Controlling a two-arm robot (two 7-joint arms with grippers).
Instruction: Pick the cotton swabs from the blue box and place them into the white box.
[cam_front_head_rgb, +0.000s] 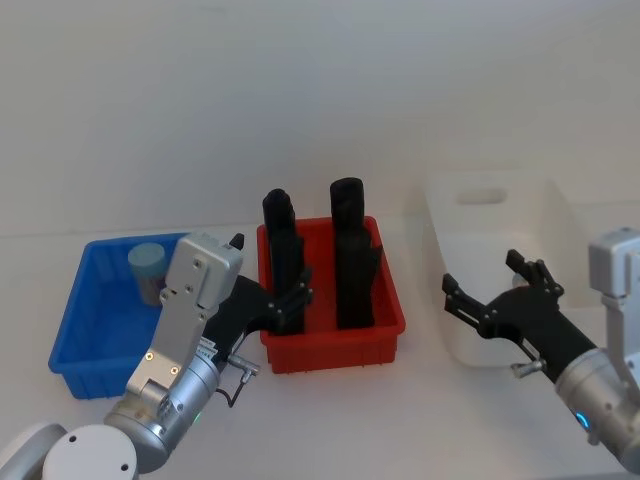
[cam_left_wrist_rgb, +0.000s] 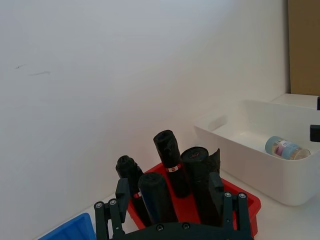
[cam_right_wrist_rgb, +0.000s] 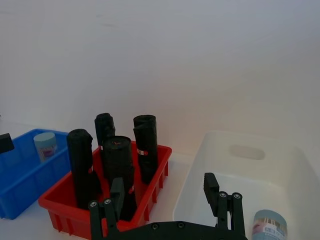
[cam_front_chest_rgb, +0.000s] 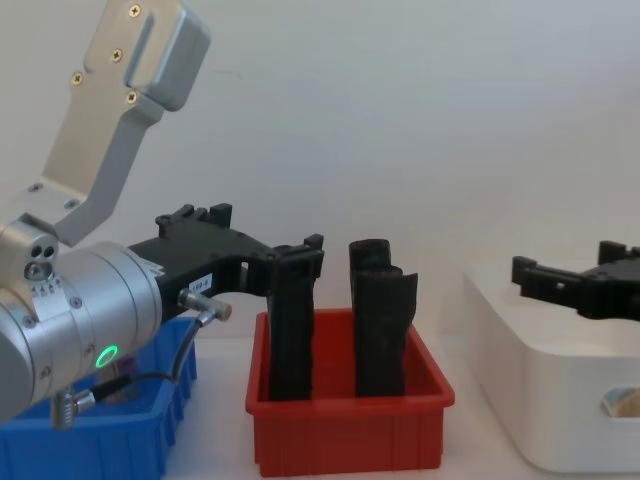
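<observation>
one cotton swab tub (cam_front_head_rgb: 148, 265) stands at the far side of the blue box (cam_front_head_rgb: 95, 380), label unreadable. the left gripper (cam_front_head_rgb: 288, 300), fingers spread and empty, hangs by the red bin (cam_front_head_rgb: 335, 350); swinging right it could clip the black rolls (cam_front_head_rgb: 350, 250). the right gripper (cam_front_head_rgb: 490, 282), wide open and empty, hovers over the white box (cam_front_head_rgb: 545, 200), where another tub (cam_right_wrist_rgb: 269, 225) lies.

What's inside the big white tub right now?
One clear, blue-lidded cotton swab tub lies on its side in the glossy white tub; the right gripper hides part of the floor.
</observation>
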